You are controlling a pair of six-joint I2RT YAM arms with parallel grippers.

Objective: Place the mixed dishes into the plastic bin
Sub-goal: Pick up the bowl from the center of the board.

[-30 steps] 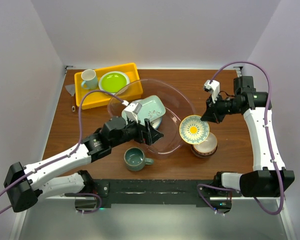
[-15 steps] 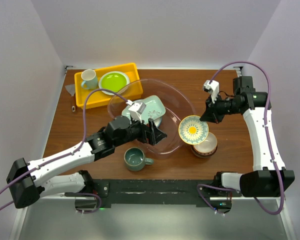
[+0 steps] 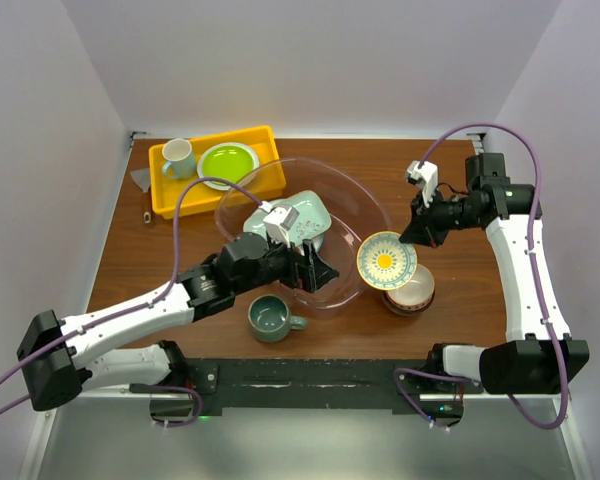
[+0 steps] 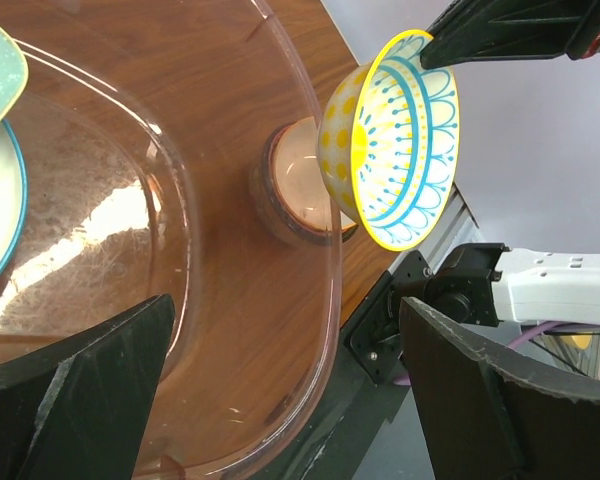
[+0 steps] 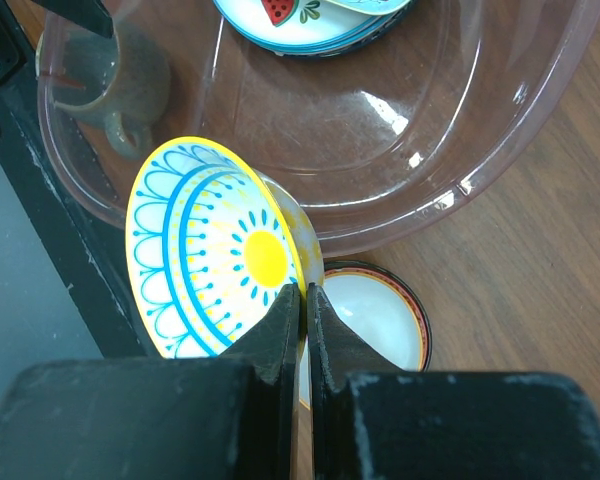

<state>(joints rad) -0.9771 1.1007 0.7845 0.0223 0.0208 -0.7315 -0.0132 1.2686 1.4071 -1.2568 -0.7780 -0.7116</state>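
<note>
My right gripper (image 3: 412, 238) (image 5: 303, 292) is shut on the rim of a small yellow-inside patterned bowl (image 3: 387, 260) (image 5: 215, 250) (image 4: 392, 140), holding it tilted in the air over a reddish-brown bowl (image 3: 412, 290) (image 5: 377, 318) just right of the plastic bin (image 3: 348, 190) (image 5: 450, 150) (image 4: 280, 330). Inside the bin lie the pale-green tray (image 3: 302, 214) and a fruit-marked plate (image 5: 290, 15). My left gripper (image 3: 318, 270) (image 4: 285, 380) hangs open, empty, over the bin's near right side. The grey-green mug (image 3: 272, 318) (image 5: 130, 75) stands in front of the bin.
A yellow tray (image 3: 170, 200) at the back left holds a lime-green plate (image 3: 227, 163) and a pale mug (image 3: 178, 157). The table's near edge with the black rail (image 3: 310, 380) lies just beyond the mug.
My left arm has shifted a little to the right over the bin, jaws still open. The right gripper and its bowl have barely moved.
</note>
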